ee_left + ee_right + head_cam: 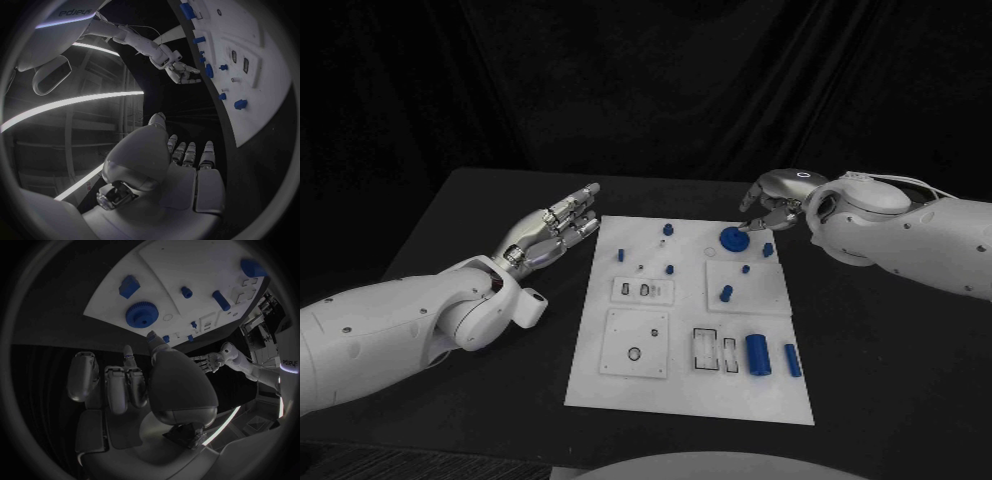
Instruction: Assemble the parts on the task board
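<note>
The white task board (629,385) lies mid-table. A blue gear (736,238) sits near its far right corner, with a small blue piece (767,249) beside it. My right hand (773,205) hovers just beyond the gear, fingers pointing down, holding nothing. The right wrist view shows the gear (142,315) just past my fingertips (153,337), apart from them. My left hand (560,228) hovers with fingers stretched out, beside the board's far left corner and off it. Two blue cylinders (757,354) lie near the board's front right.
Small blue pegs (668,230) stand on the board's far half, and another peg (727,293) lies near its middle. Recessed slots (642,290) and a square plate with a hole (635,352) mark the left side. Bare black table surrounds the board.
</note>
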